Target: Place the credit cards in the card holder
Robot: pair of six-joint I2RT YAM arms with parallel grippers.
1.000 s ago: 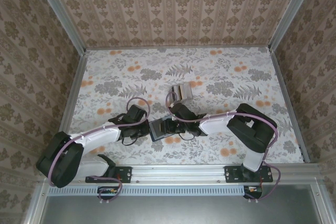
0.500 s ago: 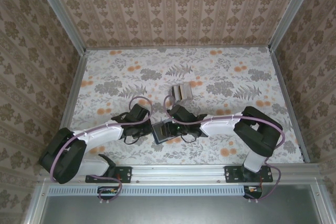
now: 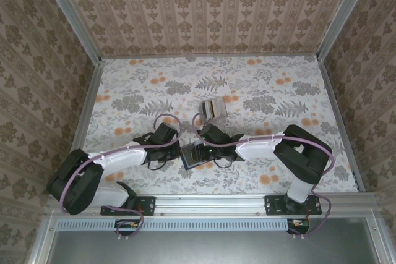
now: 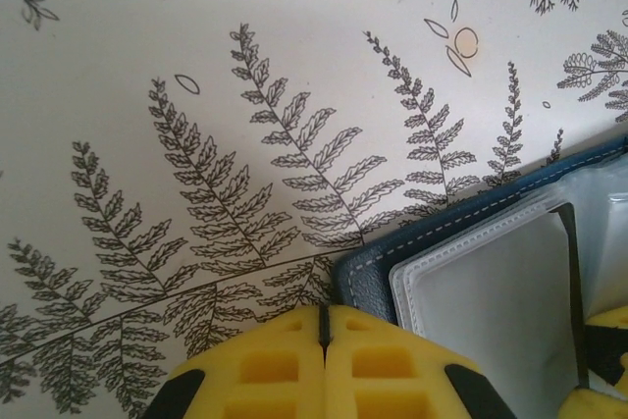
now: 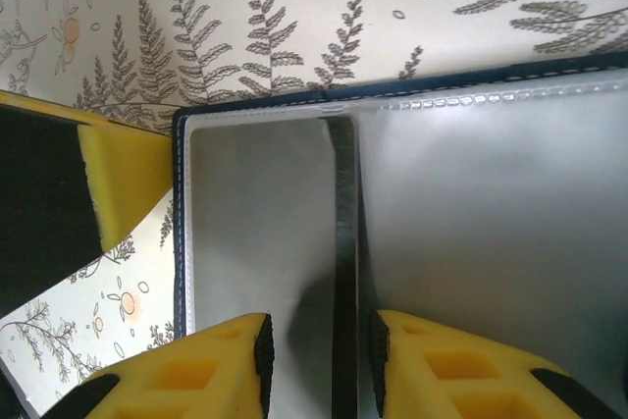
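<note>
The card holder [image 3: 192,154] lies open on the table, dark blue with clear sleeves [image 5: 471,193]. My right gripper [image 5: 319,340] hovers right over it, open. A dark band of the holder shows between its pads, close to the right one, with a clear gap to the left one. The same band [image 4: 572,282] shows as a thin dark line in the left wrist view. My left gripper [image 4: 324,316] is shut on nothing, its tips at the holder's blue corner [image 4: 392,262]. Credit cards [image 3: 213,108] stand edge-on in a small stack farther back.
The left gripper's yellow finger [image 5: 128,183] sits just beside the holder's left edge in the right wrist view. Both arms meet over the near middle of the floral table [image 3: 278,91]. Patterned walls enclose the table on three sides.
The left gripper has slid a little to the right, up against the holder. The right arm's elbow has swung right while its gripper stayed over the holder.
</note>
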